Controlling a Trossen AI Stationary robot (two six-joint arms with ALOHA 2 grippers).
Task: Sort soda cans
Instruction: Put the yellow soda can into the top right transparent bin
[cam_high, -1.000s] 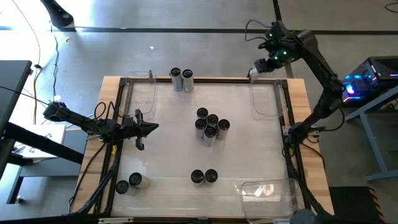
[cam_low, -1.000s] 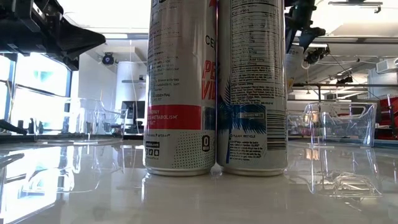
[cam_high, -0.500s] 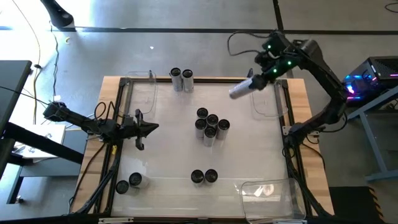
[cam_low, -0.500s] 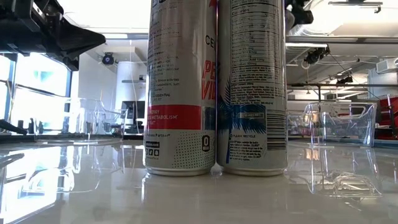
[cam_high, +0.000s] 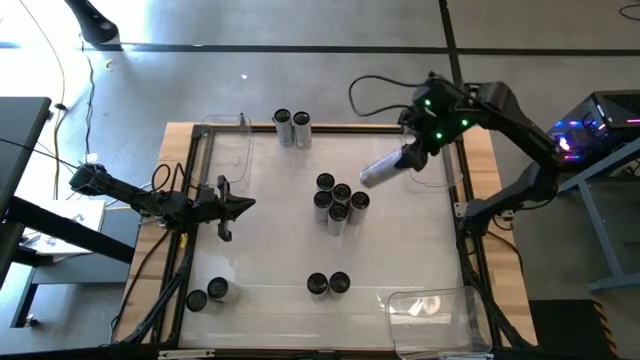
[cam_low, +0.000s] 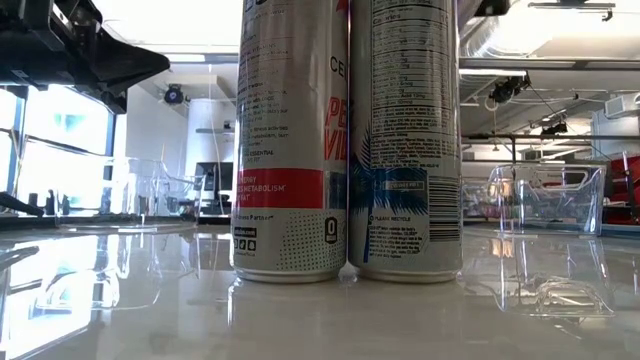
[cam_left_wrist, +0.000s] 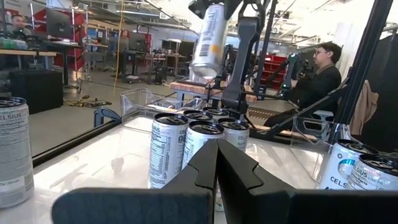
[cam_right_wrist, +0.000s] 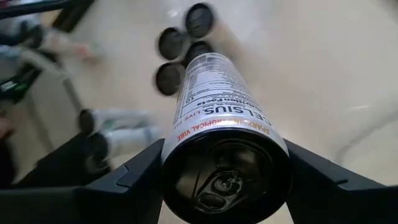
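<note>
Silvery can (cam_high: 381, 170) with orange lettering is up in the air right now, gripped by the right gripper (cam_high: 408, 157), jaws clamped on either side of it near its dark top end. From above it's lying tilted, almost sideways, over the far right part of the table (cam_high: 270, 230), just beside the cluster of five cans (cam_high: 339, 202) sitting in the middle. In the right wrist view the held can (cam_right_wrist: 219, 118) fills most of the picture, pull-tab end facing the camera, with the dark fingers (cam_right_wrist: 134, 180) pressed on both sides and a few can tops on the table below it.

The left gripper (cam_high: 243, 206) is parked over the left side of the table, jaws fully clenched, holding nothing. Its wrist camera looks straight across at the middle cluster (cam_left_wrist: 198, 140), and you can see the raised can (cam_left_wrist: 209, 38) hanging above it in the other arm's grip.

Rest of the cans: two (cam_high: 292, 126) at the far edge, two (cam_high: 328, 284) at the near edge, two (cam_high: 208, 293) by the near left corner. The low camera is basically staring at a pair of cans (cam_low: 345, 140) standing upright and touching each other.

Clear plastic bins sit at the corners: one far left (cam_high: 230, 150), one far right (cam_high: 432, 165), one near right (cam_high: 437, 315). A person (cam_left_wrist: 317, 78) is seated in the room behind the table.
</note>
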